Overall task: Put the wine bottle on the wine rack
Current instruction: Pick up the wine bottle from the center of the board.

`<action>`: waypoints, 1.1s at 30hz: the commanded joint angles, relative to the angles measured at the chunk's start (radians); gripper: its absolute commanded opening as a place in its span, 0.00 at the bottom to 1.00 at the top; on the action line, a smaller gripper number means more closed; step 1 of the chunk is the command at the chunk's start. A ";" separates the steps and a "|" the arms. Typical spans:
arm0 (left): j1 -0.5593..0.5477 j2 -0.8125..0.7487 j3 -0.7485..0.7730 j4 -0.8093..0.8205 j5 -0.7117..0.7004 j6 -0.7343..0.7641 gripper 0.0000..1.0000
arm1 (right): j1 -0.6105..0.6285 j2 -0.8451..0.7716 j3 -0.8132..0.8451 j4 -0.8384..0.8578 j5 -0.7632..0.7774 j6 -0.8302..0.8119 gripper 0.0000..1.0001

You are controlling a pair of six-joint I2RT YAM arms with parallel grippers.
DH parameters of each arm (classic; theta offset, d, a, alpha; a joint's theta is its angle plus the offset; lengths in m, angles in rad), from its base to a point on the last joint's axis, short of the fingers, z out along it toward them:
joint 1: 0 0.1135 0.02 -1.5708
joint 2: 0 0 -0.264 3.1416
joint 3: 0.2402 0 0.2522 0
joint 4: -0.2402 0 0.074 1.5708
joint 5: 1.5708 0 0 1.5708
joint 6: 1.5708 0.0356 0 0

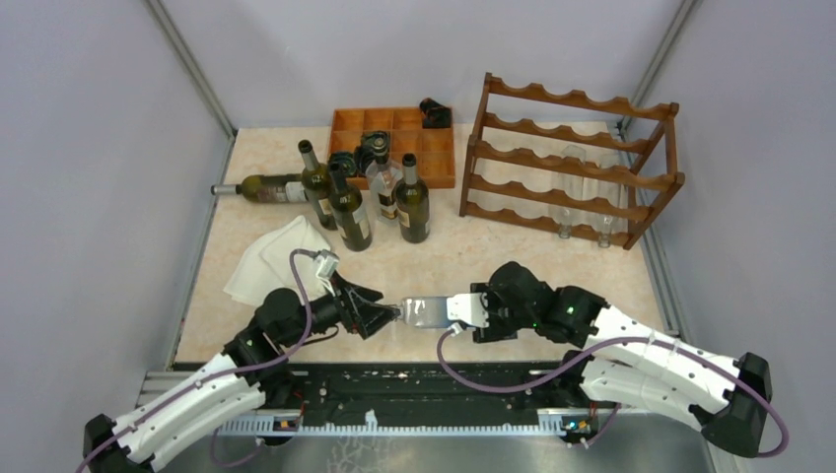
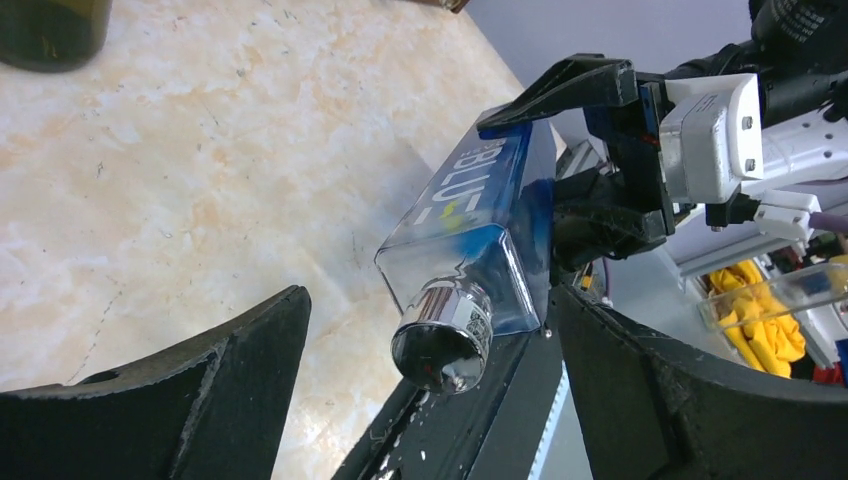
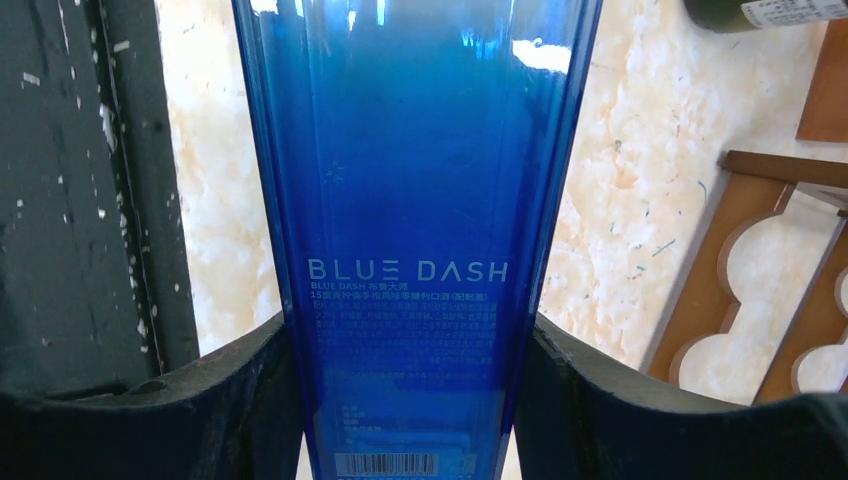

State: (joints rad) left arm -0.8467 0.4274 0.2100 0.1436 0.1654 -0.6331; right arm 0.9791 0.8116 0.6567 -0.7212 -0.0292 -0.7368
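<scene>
While the right gripper [image 3: 408,400] clamps a blue, square-sided glass bottle [image 3: 420,200] level between both arms, the left gripper [image 1: 387,315] spreads its fingers wide around the silver cap [image 2: 440,345], touching nothing. Far beyond the right gripper stands the reddish-brown scalloped wooden wine rack [image 1: 572,158].

Right wrist cam crops your blue bottle [image 3: 415,200] top & btm, wine rack [image 3: 780,165] only a corner at frame edge, top cam: black bits [image 1: 435,112] in tray [image 1: 347,126] too small to ID, clear bottles [image 1: 568,212] partly behind rack rails.

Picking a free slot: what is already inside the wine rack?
Two clear glass bottles lie in the wine rack, right side; rails partly cover them, so their tier is unclear.
</scene>
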 commanded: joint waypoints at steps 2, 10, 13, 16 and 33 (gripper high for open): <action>0.000 0.004 0.099 -0.107 0.060 0.057 0.98 | 0.005 -0.045 0.079 -0.017 0.026 -0.080 0.00; 0.000 0.226 0.320 -0.137 0.194 0.052 0.98 | 0.004 -0.047 0.075 -0.027 -0.054 -0.150 0.00; 0.006 0.376 0.361 -0.122 0.281 0.055 0.98 | 0.006 -0.049 0.076 -0.027 -0.066 -0.182 0.00; 0.021 0.530 0.370 -0.050 0.395 0.036 0.98 | 0.010 -0.049 0.078 -0.030 -0.062 -0.207 0.00; -0.022 1.043 0.475 0.185 0.805 -0.059 0.87 | 0.067 0.013 0.089 -0.004 -0.037 -0.262 0.00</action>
State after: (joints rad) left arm -0.8349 1.4414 0.6579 0.2733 0.8978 -0.6949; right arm 1.0325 0.8471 0.6567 -0.8478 -0.0692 -0.9768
